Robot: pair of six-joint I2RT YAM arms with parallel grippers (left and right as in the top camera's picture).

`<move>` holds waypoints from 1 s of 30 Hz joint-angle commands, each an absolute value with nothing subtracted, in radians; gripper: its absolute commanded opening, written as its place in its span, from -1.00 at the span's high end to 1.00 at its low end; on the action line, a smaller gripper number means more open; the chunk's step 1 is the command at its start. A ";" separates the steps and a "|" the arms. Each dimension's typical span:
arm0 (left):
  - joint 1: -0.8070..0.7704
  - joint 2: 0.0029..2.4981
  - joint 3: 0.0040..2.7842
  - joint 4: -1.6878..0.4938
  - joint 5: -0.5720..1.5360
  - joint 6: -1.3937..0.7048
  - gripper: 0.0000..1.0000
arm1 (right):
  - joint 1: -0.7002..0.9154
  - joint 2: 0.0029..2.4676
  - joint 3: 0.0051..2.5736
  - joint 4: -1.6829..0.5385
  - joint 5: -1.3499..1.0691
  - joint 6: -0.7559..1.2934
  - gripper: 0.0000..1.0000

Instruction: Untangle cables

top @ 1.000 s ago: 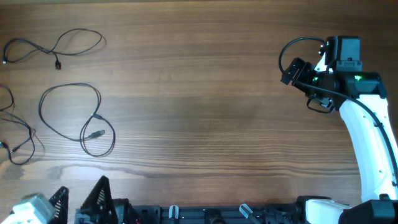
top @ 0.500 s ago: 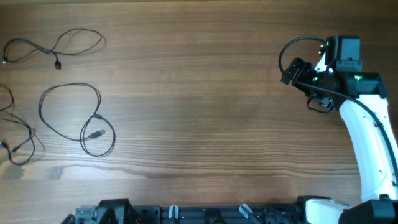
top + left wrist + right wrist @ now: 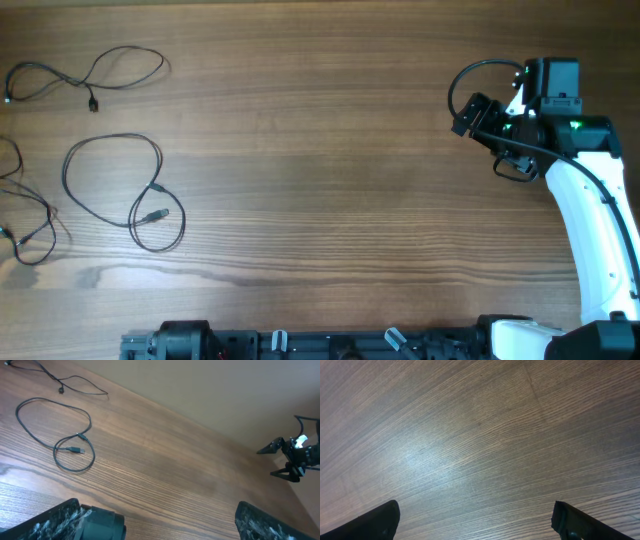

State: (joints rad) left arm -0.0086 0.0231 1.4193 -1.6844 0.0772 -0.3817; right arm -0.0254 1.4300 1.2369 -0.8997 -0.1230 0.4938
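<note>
Overhead: three cables (image 3: 155, 187) lie as separate loose strands at the left of the worktop (image 3: 330, 180); right end effector (image 3: 468, 112) far right, well apart from them.
Left wrist: left end effector (image 3: 157, 507) released, fingers spread wide.
Right wrist: right end effector released, above the worktop.

— Where can I pass?
— I see the surface (image 3: 330, 200) as bare wood through its middle. 3 cables (image 3: 152, 215) lie flat, loose and apart along the left side. The right arm (image 3: 590, 220) stands over the far right edge.
</note>
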 commanded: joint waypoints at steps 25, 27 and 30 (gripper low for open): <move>-0.001 0.006 1.417 -1.684 0.089 -0.366 -1.00 | -0.026 1.436 1.232 -0.897 -0.131 0.500 -0.99; -0.005 0.006 1.418 -1.684 0.089 -0.366 -1.00 | -0.026 1.436 1.232 -0.897 -0.131 0.500 -1.00; -0.004 0.006 1.417 -1.684 0.089 -0.366 -1.00 | -0.026 1.436 1.232 -0.897 -0.131 0.500 -1.00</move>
State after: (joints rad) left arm -0.0063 0.0193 1.4193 -1.6844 0.0772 -0.3790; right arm -0.0254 1.4300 1.2366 -0.8997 -0.1234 0.4938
